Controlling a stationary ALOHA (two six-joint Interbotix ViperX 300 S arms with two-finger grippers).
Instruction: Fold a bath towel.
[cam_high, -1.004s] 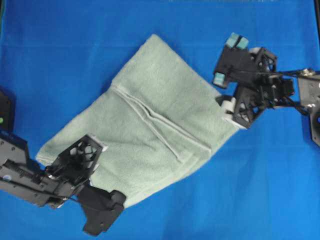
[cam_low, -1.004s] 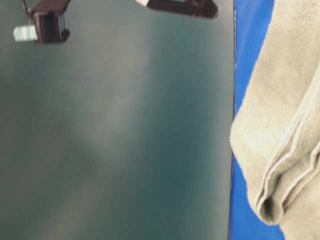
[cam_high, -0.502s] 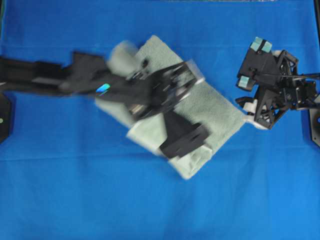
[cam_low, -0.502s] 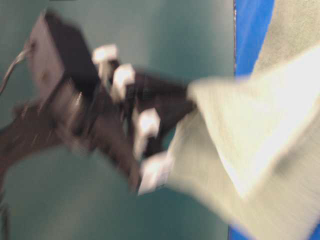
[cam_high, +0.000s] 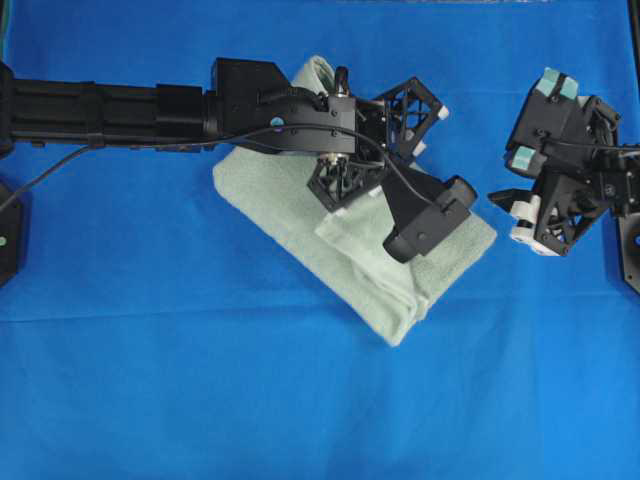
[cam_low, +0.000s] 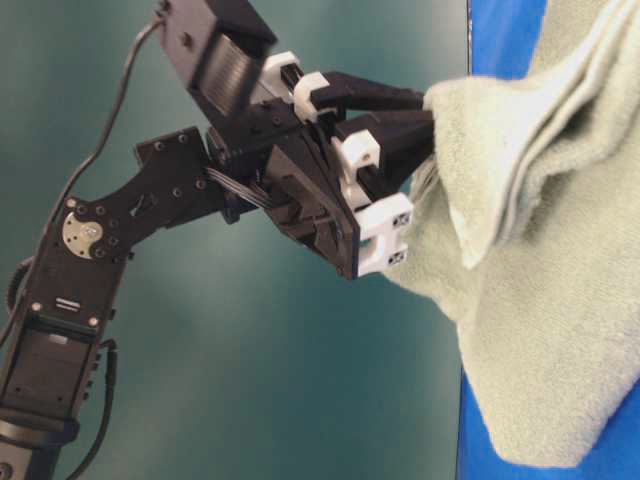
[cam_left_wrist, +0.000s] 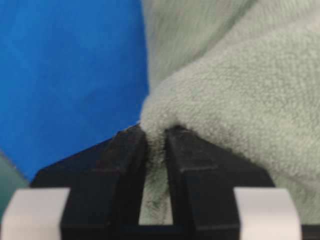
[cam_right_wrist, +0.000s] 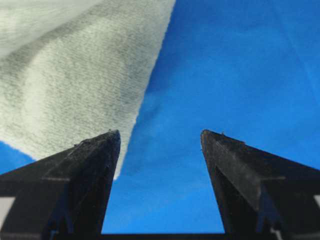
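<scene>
Nearest the lens in the left wrist view, the left end effector (cam_left_wrist: 155, 135) has its two black fingers (cam_left_wrist: 127, 165) drawn almost together, pinching a fold of the bath towel (cam_left_wrist: 240, 95) between the tips; the terry pile bulges out just beyond them, with the blue cloth (cam_left_wrist: 65, 75) of the table behind on the left. In the right wrist view, the right end effector (cam_right_wrist: 160, 137) stands with its fingers spread wide apart, nothing between them, hovering over blue cloth with a towel edge just beyond the left fingertip and apart from it. From table level, the left end effector (cam_low: 425, 125) is seen gripping a bunched towel edge lifted off the surface, several layers hanging from the pinch and draping down to the blue cloth. From overhead, the towel (cam_high: 270, 195) lies folded into a thick diagonal band in the upper middle of the table, running from upper left to lower right. The left arm reaches across from the left edge over the towel, its end effector (cam_high: 345, 195) above the band's middle. The right end effector (cam_high: 500, 195) sits just beyond the towel's right end, clear of the fabric, over bare blue cloth (cam_high: 300, 400).
</scene>
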